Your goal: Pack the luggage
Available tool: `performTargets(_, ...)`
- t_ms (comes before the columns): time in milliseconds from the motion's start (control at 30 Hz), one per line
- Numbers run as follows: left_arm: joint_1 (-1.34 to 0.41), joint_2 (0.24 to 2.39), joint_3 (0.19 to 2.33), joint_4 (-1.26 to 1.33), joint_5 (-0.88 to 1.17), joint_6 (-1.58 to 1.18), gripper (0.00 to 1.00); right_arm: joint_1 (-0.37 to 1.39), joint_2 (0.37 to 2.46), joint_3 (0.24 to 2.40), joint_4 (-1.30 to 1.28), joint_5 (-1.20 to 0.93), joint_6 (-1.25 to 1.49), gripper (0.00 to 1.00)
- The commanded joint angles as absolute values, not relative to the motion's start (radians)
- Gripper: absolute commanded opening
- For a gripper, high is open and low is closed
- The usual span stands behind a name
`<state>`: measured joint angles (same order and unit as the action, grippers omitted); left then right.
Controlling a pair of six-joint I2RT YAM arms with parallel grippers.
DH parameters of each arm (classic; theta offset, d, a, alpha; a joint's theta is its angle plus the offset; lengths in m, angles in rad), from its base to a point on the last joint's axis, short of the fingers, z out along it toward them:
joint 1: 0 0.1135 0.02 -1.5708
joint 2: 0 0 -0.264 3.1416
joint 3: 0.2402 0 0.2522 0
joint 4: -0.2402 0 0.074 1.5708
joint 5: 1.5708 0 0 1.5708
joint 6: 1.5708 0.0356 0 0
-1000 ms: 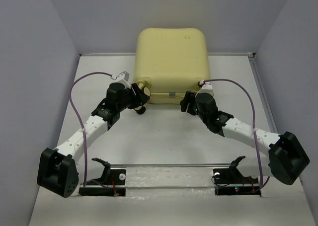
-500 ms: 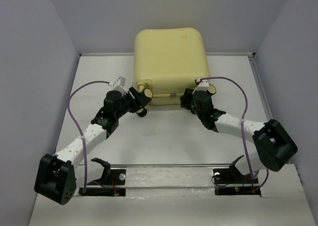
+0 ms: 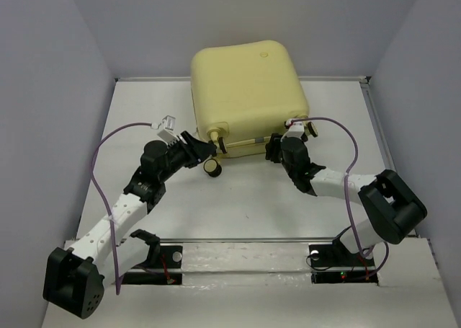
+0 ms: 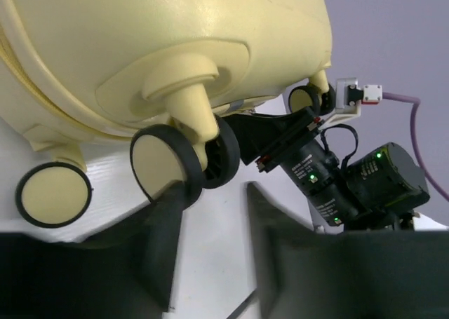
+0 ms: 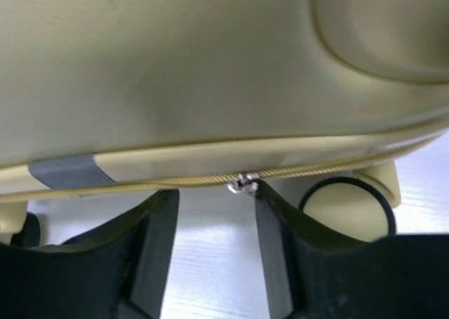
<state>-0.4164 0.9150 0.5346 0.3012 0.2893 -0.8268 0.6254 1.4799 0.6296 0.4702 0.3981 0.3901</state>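
The luggage point(image 3: 245, 90), a pale yellow hard-shell suitcase, lies closed at the back middle of the table, so its lining is hidden. My left gripper point(image 3: 206, 150) is open at its near left corner. In the left wrist view point(image 4: 212, 196) the left finger point(image 4: 165, 235) touches a cream-and-black wheel point(image 4: 165, 166) under the shell point(image 4: 175, 45). My right gripper point(image 3: 274, 147) is open at the near edge. In the right wrist view point(image 5: 214, 200) its jaws sit just below the zipper seam point(image 5: 154, 184), the right fingertip against the metal zipper pull point(image 5: 243, 184).
A second wheel point(image 3: 212, 168) rests on the table beside the left gripper. A grey tape patch point(image 5: 66, 172) sits on the seam. Another wheel point(image 5: 347, 207) shows right of the right fingers. The right arm point(image 4: 330, 182) shows in the left wrist view. Walls enclose the table.
The suitcase has shifted and turned slightly, its near left corner swinging toward the near right. Both arms have shifted, their grippers staying at the near edge.
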Motion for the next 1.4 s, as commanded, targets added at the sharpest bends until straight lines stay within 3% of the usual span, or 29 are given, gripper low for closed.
performTargets(0, -0.417, 0.884, 0.540, 0.445, 0.345, -0.816, 0.06, 0.615, 1.497, 0.644, 0.610, 0.422, 0.325, 0.50)
performTargets(200, -0.416, 0.954, 0.590, 0.366, 0.365, -0.760, 0.07, 0.615, 1.496, 0.660, 0.667, 0.443, 0.213, 0.45)
performTargets(267, -0.416, 0.983, 0.620, 0.303, 0.354, -0.736, 0.21, 0.606, 1.488, 0.657, 0.669, 0.459, 0.199, 0.39)
performTargets(300, -0.416, 0.989, 0.623, 0.298, 0.354, -0.723, 0.38, 0.606, 1.488, 0.654, 0.672, 0.462, 0.195, 0.36)
performTargets(433, -0.417, 0.991, 0.618, 0.279, 0.376, -0.703, 0.78, 0.597, 1.493, 0.641, 0.690, 0.442, 0.180, 0.15)
performTargets(533, -0.417, 0.997, 0.623, 0.264, 0.390, -0.690, 0.87, 0.597, 1.499, 0.626, 0.724, 0.428, 0.164, 0.10)
performTargets(633, -0.419, 1.018, 0.644, 0.264, 0.416, -0.686, 0.90, 0.597, 1.485, 0.612, 0.748, 0.393, 0.166, 0.07)
performTargets(1067, -0.454, 1.127, 0.724, 0.311, 0.436, -0.719, 0.91, 0.606, 1.419, 0.577, 0.654, 0.242, 0.201, 0.07)
performTargets(1200, -0.463, 1.186, 0.749, 0.322, 0.428, -0.727, 0.86, 0.617, 1.402, 0.584, 0.632, 0.209, 0.192, 0.07)
performTargets(1300, -0.468, 1.200, 0.739, 0.360, 0.408, -0.753, 0.56, 0.626, 1.371, 0.580, 0.627, 0.138, 0.189, 0.07)
performTargets(1333, -0.468, 1.201, 0.736, 0.371, 0.402, -0.761, 0.30, 0.636, 1.364, 0.574, 0.624, 0.126, 0.187, 0.07)
performTargets(1367, -0.468, 1.201, 0.735, 0.379, 0.393, -0.767, 0.20, 0.652, 1.350, 0.572, 0.620, 0.101, 0.186, 0.07)
